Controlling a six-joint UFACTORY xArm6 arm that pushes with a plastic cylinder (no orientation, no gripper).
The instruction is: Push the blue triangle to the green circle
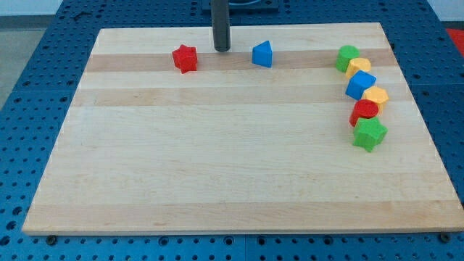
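Observation:
The blue triangle (263, 54) lies near the top of the wooden board (217, 167), a little right of centre. The green circle (347, 57) sits at the top of a chain of blocks near the view's right edge, well apart from the triangle. My tip (221, 48) rests on the board to the left of the blue triangle, with a gap between them, and to the right of a red star (185, 58).
Below the green circle runs a chain of touching blocks: a yellow block (359, 68), a blue cube (360, 85), another yellow block (375, 96), a red block (364, 111) and a green star (370, 133).

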